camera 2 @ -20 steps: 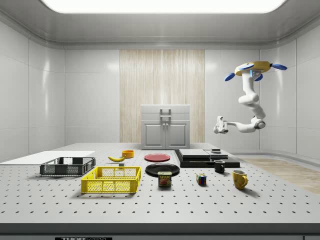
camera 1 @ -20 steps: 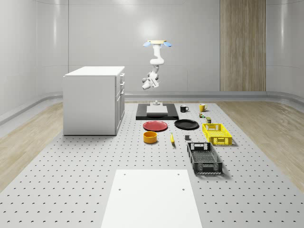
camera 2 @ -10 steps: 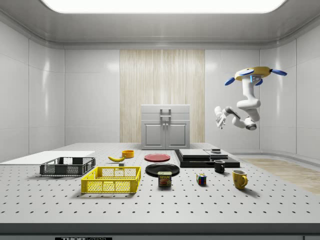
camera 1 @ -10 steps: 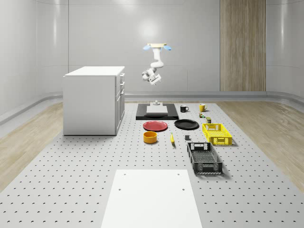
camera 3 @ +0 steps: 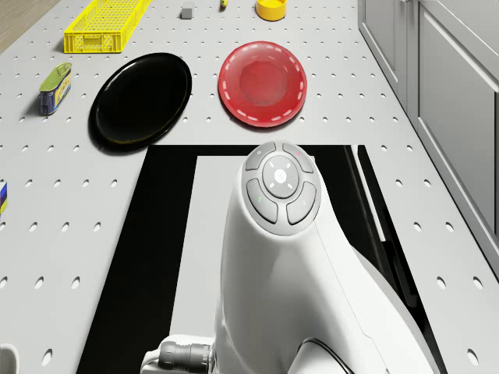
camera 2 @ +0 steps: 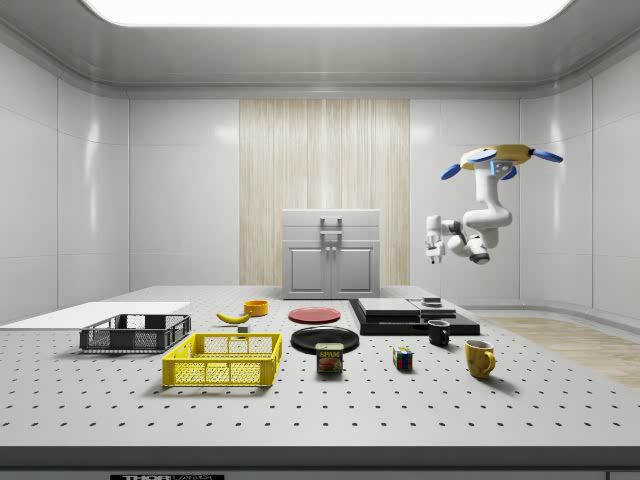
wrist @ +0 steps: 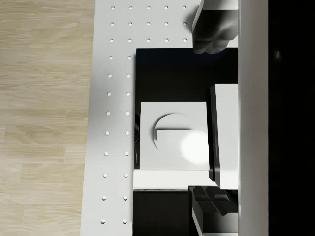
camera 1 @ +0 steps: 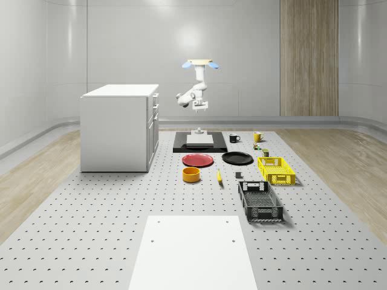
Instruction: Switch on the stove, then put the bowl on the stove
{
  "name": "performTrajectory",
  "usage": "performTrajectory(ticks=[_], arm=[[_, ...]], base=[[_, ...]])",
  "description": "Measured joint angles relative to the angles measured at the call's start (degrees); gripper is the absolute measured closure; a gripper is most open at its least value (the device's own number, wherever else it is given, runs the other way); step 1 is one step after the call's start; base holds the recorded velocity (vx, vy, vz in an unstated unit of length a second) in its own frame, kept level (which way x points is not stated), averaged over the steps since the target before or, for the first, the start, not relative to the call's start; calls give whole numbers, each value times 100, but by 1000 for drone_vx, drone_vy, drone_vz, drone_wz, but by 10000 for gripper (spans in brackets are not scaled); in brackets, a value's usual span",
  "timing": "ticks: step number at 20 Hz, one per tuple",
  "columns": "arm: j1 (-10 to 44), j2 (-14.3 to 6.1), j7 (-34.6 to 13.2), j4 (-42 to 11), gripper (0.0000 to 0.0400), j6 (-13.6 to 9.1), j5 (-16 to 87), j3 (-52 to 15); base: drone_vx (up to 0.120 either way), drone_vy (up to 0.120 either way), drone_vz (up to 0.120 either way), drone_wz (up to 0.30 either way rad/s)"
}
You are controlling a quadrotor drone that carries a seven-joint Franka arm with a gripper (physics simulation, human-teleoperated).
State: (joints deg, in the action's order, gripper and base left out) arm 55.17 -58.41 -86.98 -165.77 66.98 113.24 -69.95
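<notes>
The black stove (camera 1: 199, 145) with its pale top plate lies at the table's far end. Its white switch box (camera 1: 198, 130) (wrist: 172, 135) with a round knob sits at the stove's back edge (camera 2: 432, 300). The yellow bowl (camera 1: 191, 174) (camera 2: 256, 307) (camera 3: 270, 8) stands on the table nearer the camera, beyond the red plate (camera 1: 198, 160). My drone (camera 1: 202, 62) (camera 2: 500, 157) hovers high above the stove's back end. My gripper (camera 1: 196, 107) (camera 2: 433, 250) (wrist: 211, 118) hangs open well above the switch box, pointing down, with nothing held. My arm (camera 3: 281, 257) covers part of the stove (camera 3: 148, 257).
A white cabinet (camera 1: 121, 127) stands at the whole-scene view's left of the stove. A black plate (camera 1: 237, 158), two mugs (camera 1: 234, 138), a yellow crate (camera 1: 276, 169), a black crate (camera 1: 260, 201), a can (camera 3: 54, 87) and a white board (camera 1: 192, 251) share the table.
The arm has folded in and the gripper has swung from level to pointing down over the stove's back end. The drone has sunk a little. The bowl has stayed put.
</notes>
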Motion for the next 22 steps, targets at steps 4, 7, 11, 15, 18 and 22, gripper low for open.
performTrajectory(ticks=[4, 7, 11, 15, 18, 22], arm=[[240, -161, -167, -15, 0, -19, 40, -124], [352, -269, -250, -15, 0, 13, 27, -190], [454, -404, -331, -11, 0, 86, -16, -257], [525, -531, -391, -3, 0, 179, -73, -311], [568, -623, -429, 3, 0, 254, -118, -346], [616, -741, -474, 11, 0, 356, -179, -388]], base=[[120, 0, -120, 0], [120, 0, -120, 0], [0, 0, -120, 0], [0, 0, -120, 0], [0, 0, -120, 0], [0, -40, -120, 0]])
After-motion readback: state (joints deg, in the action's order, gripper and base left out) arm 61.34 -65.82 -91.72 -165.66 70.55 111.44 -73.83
